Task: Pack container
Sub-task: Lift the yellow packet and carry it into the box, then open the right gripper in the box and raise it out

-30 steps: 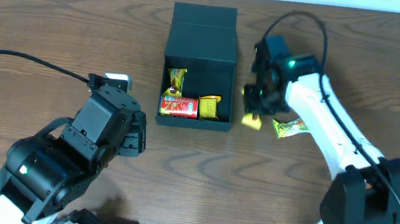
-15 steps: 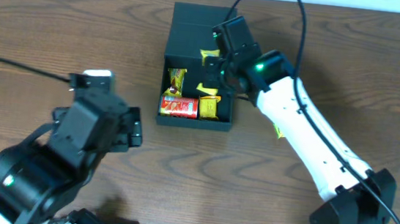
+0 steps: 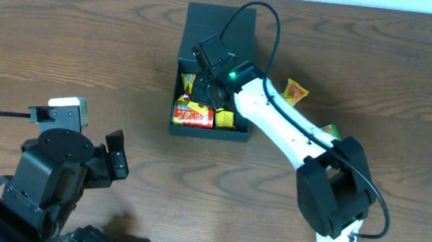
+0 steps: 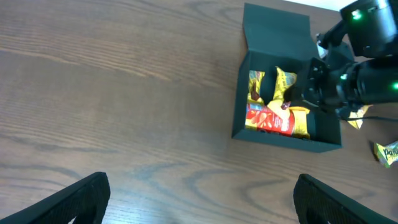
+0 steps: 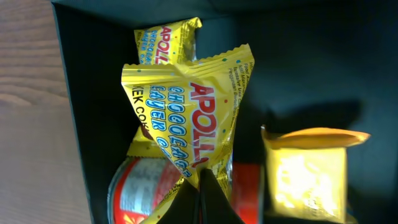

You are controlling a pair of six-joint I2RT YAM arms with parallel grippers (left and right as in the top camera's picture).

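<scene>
The dark teal container (image 3: 208, 134) stands open at the table's far middle, its flap lid (image 3: 221, 26) folded back. It also shows in the left wrist view (image 4: 283, 140). Inside lie a red crisp can (image 3: 192, 116), a yellow packet (image 3: 226, 120) and a yellow Apollo packet (image 3: 189, 80). My right gripper (image 3: 201, 97) is inside the container's left half. In the right wrist view it (image 5: 202, 180) is shut on the corner of a second yellow Apollo packet (image 5: 186, 112), held above the can (image 5: 134, 193). My left gripper (image 4: 205, 205) is open and empty, over bare table at the front left.
A yellow-orange packet (image 3: 294, 91) lies on the table right of the container. A green-yellow packet (image 3: 330, 130) lies further right, partly hidden by my right arm. The right arm's cable arches over the container's lid.
My right gripper has carried a yellow packet from the table right of the container over the rim and into its left half. My left arm has drawn back toward the front left.
</scene>
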